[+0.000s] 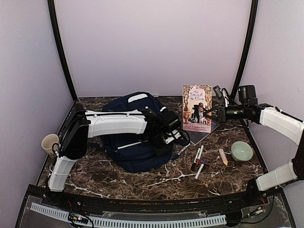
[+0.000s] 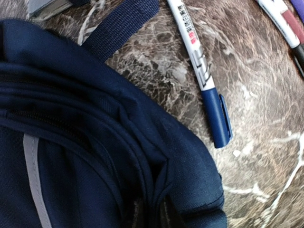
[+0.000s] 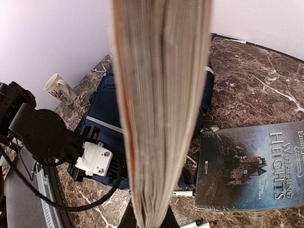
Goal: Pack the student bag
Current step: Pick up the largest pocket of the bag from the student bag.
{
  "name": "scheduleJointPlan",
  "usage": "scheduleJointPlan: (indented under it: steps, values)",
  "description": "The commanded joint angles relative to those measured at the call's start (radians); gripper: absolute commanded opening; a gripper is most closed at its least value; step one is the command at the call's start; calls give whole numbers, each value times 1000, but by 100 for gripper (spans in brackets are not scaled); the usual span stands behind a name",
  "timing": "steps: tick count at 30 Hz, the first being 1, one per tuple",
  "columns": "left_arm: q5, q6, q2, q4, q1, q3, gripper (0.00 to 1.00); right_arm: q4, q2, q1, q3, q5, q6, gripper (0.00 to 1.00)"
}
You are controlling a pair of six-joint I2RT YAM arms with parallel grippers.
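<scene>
The left hand, grip impossible to tell, is at the student bag's right edge; the right hand pinches a book farther right.

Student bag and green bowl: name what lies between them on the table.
Loose markers and a pencil lie there, shown in the top view.

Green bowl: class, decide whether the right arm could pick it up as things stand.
Probably not yet. The green bowl lies uncovered near that arm, but the right hand is shut on the Taming of the Shrew paperback, which needs setting down first.
</scene>
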Motion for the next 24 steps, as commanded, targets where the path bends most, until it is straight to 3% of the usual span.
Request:
scheduleJointPlan:
  steps: [1, 5, 11, 24]
  values:
    - [-95, -27, 6, -110, 3, 35, 8, 8, -15, -8, 29, 12, -9, 0]
    - [-163, -40, -60, -100, 3, 69, 0, -96, -19, -14, 126, 34, -26, 0]
    - [-186, -25, -165, -50, 16, 129, 0, -320, 4, -13, 334, -13, -7, 0]
    - [-326, -5, -298, 31, 91, 177, 0, -349, 95, -1, 250, -130, 36, 0]
